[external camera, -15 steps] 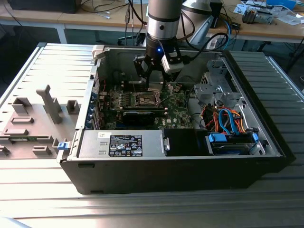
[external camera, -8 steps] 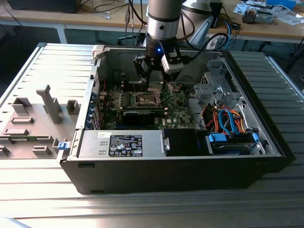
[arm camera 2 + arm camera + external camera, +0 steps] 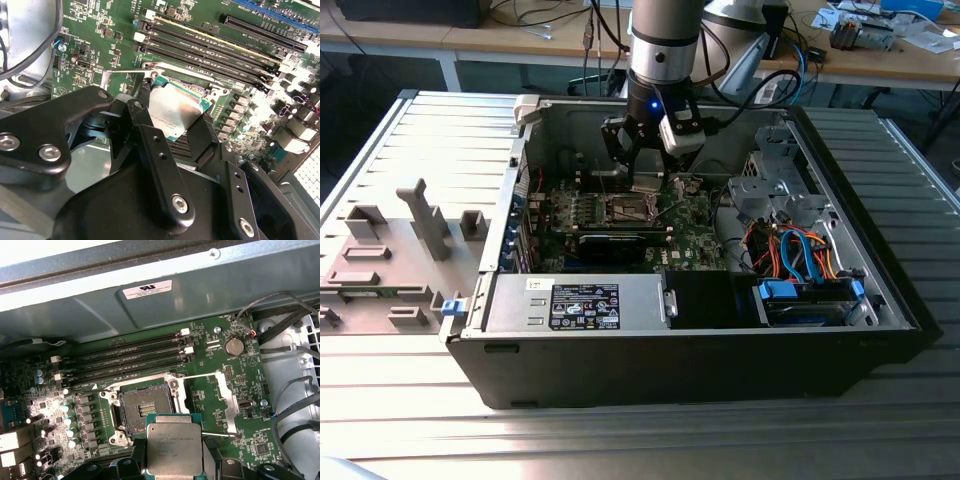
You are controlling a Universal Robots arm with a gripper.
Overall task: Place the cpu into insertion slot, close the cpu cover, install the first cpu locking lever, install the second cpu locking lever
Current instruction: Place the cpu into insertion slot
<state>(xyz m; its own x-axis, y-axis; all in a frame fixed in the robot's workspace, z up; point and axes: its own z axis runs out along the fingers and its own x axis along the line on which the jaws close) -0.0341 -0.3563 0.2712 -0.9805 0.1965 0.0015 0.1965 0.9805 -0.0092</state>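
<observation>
Arm: I see the gripper (image 3: 648,172) reaching down into the open computer case (image 3: 620,370), low over the motherboard (image 3: 215,360).
Fingers: the fingers (image 3: 202,134) are pinching the cpu (image 3: 174,447) by two opposite edges, silver face up.
Cpu: it hangs in the air above the board, close to the insertion slot (image 3: 141,407) but not in it. In the first wrist view it sits just beside the socket's near edge.
Insertion slot: open and empty, its dark centre bare inside the silver rim, next to the four long memory slots (image 3: 130,357).
Cpu cover: the silver frame (image 3: 229,400) looks swung away to one side of the socket, so it is not closed.
Locking levers: a thin metal rod (image 3: 199,375) runs by the cover; from here I'd say neither lever is latched, though I can't tell exactly how they stand.
Progress: early, in my judgement. The chip is picked up and brought to the socket, but seating it, closing the cover and both levers are all left to do.
</observation>
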